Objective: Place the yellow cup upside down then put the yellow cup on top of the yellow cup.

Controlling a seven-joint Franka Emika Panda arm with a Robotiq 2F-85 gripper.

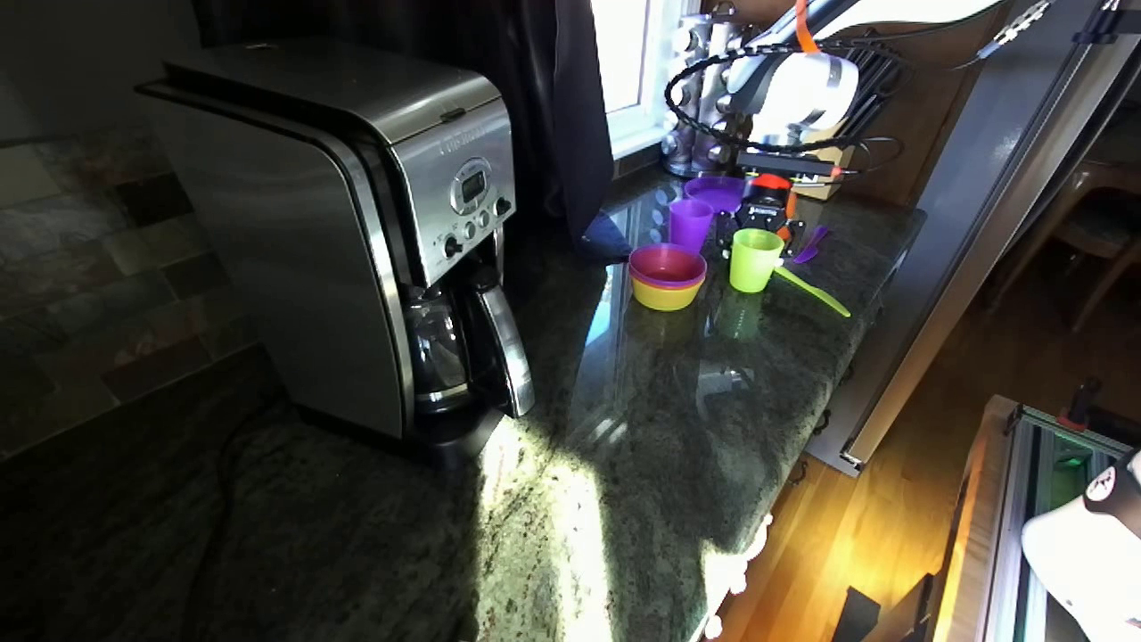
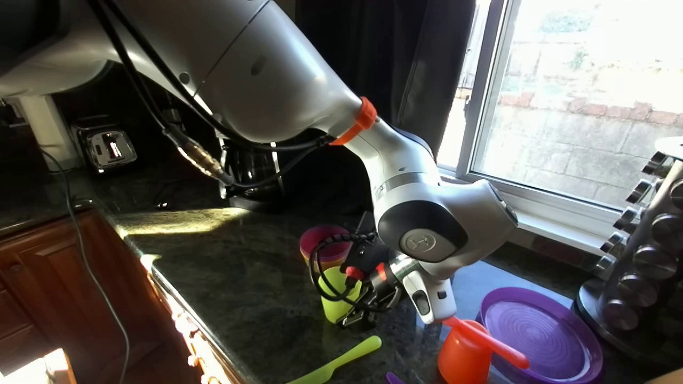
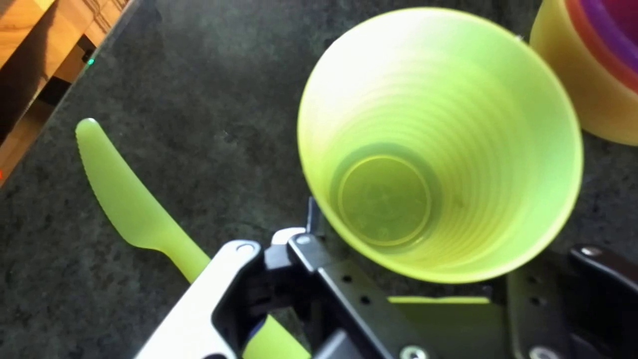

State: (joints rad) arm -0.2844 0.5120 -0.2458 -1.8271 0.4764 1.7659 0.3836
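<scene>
Yellow-green, tapered plastic cup (image 3: 448,144), apparently at the grasping stage and not yet inverted. The cup stands upright, mouth uppermost, on the polished dark stone countertop (image 1: 660,428), near a nested stack of round plastic bowls (image 1: 668,278) but apart from it. The black and silver 2-finger gripper (image 3: 416,239) meets the cup from the side, below the rim. Its jaws are spread, 1 to each side of the cup's wall in the wrist view; the rim conceals the contact toward the right of that view, so whether they clamp the cup or merely flank it cannot be told. A yellow-green, serrated plastic knife (image 3: 129,199) lies beside the cup, its handle passing behind the gripper in the wrist view. Of the task's 2 steps, neither is complete: the cup is not upside down, and nothing is set on an upturned base. A lift, inversion and rim-down placement would seem to remain for step 1, and the stacking for step 2. Only 1 yellow-green cup can be made out, so the identity of the 2nd yellow cup is uncertain; the yellow bowl (image 1: 667,298), outermost in the stack, is a possible reading.
</scene>
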